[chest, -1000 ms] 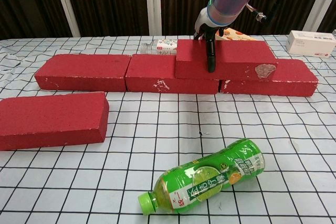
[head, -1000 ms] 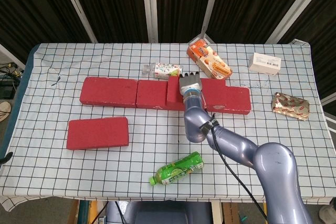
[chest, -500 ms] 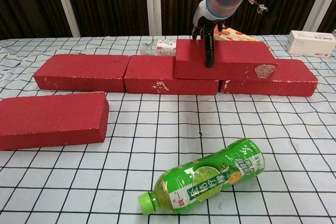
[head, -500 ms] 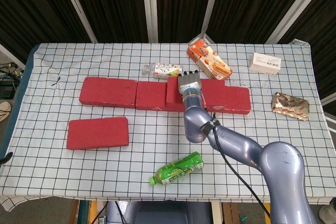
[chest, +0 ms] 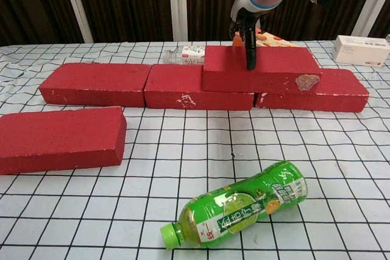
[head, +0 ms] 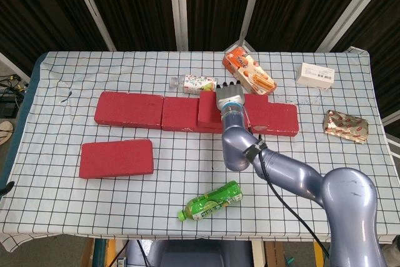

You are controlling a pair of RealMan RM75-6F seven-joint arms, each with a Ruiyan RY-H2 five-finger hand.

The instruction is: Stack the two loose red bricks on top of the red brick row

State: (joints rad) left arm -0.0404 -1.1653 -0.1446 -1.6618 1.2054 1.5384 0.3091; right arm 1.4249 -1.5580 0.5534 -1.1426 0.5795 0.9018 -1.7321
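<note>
A row of red bricks lies across the middle of the table. One red brick sits on top of the row, right of centre, partly hidden by my arm in the head view. My right hand hovers over this stacked brick, its fingers apart and one finger pointing down above the brick's top face; it holds nothing. In the head view the right hand is over the same brick. A second loose red brick lies flat at the front left, apart from the row. Of my left hand only a dark fingertip shows, at the head view's left edge.
A green bottle lies on its side near the front edge. Behind the row are a small labelled bottle and an orange snack pack. A white box and a gold foil packet sit on the right.
My right hand has risen and shifted slightly right; the finger that reached down the stacked brick's front face is now above its top. The brick stays on the row.
</note>
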